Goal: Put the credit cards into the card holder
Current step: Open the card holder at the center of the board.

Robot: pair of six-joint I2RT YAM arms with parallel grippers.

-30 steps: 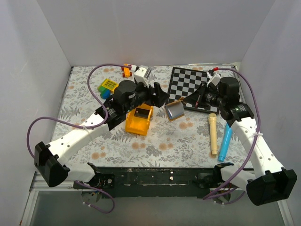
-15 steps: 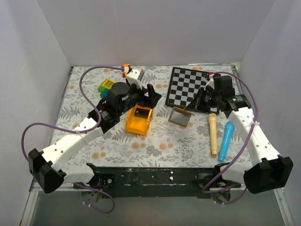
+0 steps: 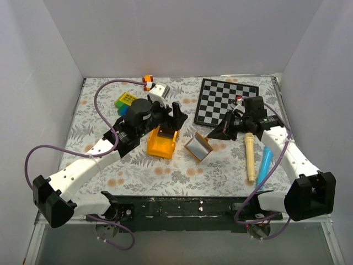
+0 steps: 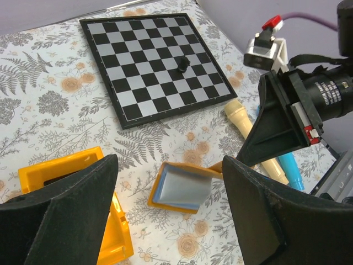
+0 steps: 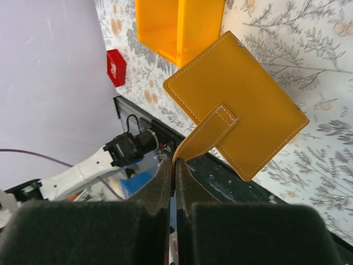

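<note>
Two arms meet mid-table. Top view: the card holder (image 3: pixel 198 147) stands tilted just right of the yellow bin (image 3: pixel 159 147), with bare table (image 3: pixel 182 172) on its near side. It has shifted nearer and leftward since earlier. Left wrist view: the left gripper (image 4: pixel 169 165) gapes wide, holding nothing. Right wrist view: the right gripper (image 5: pixel 174 165) is clamped on the holder's strap (image 5: pixel 203 138).

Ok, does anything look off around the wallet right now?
Yes: the card holder sits askew and half open, held only by its snap strap, which is pinched in the right gripper's fingers. Nothing looks spilled or damaged.
</note>
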